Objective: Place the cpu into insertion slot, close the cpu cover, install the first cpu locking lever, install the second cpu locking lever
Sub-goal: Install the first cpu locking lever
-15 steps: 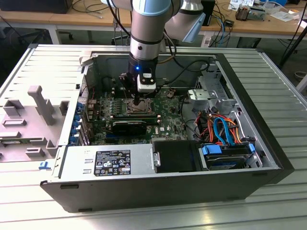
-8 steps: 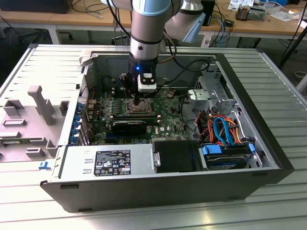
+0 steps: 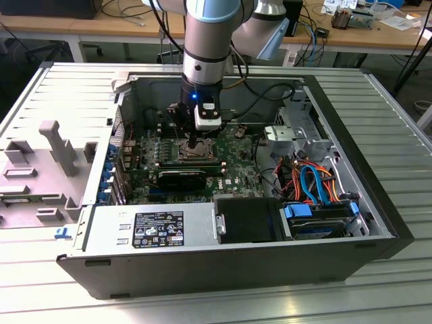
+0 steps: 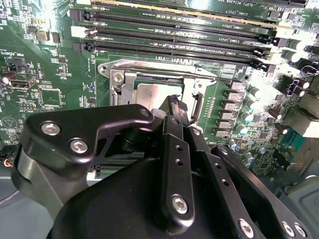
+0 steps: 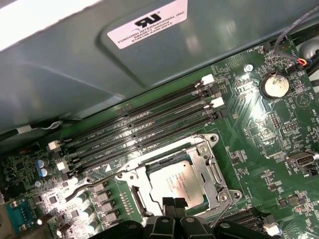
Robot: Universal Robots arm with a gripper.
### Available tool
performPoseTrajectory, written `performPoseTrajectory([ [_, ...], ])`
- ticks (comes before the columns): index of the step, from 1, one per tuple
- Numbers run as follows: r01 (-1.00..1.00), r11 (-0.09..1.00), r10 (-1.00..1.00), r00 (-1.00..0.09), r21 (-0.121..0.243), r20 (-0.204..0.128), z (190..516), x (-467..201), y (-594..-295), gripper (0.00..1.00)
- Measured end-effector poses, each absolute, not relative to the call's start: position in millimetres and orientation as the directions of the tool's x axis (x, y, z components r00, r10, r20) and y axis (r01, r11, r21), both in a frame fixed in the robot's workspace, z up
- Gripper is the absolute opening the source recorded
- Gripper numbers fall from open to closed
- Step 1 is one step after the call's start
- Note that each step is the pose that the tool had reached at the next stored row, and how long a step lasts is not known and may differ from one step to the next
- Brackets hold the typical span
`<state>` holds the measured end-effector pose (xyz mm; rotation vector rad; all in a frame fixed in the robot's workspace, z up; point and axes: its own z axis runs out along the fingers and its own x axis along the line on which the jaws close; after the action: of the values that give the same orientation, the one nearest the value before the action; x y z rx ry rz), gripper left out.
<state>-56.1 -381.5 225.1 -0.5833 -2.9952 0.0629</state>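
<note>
Silver-grey metal marked the spot: the cpu lay flat in the insertion slot, its top facing straight up at me. The cpu cover looked folded down around it, the square window framing the chip. Whether the cover was latched I could not tell.

What mattered was how closely my gripper stood to that chip. In both wrist views the tips hung directly over the cpu's edge, on the side away from the long black memory slots. The chip therefore lay just beneath and slightly ahead of me, toward those slots. I could not make out whether the tips touched the metal. The socket's edges ran square to the memory slots, and my fingers pointed across them.

My jaws were drawn together with no gap showing, and nothing was held between them.

Seen from the exterior view, my arm stood nearly upright, with the wrist aimed straight down into the open computer case above the green board.
</note>
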Motion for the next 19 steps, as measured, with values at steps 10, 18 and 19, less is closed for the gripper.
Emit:
performPoseTrajectory([
  [10, 0.351, 0.935, 0.355, -0.932, -0.057, 0.080, 225.1, -56.1, -381.5, 0.11],
  [18, 0.333, 0.941, 0.337, -0.938, -0.057, 0.080, 225.1, -56.1, -381.5, 0.11],
  [19, 0.331, 0.942, 0.335, -0.939, -0.057, 0.080, 225.1, -56.1, -381.5, 0.11],
])
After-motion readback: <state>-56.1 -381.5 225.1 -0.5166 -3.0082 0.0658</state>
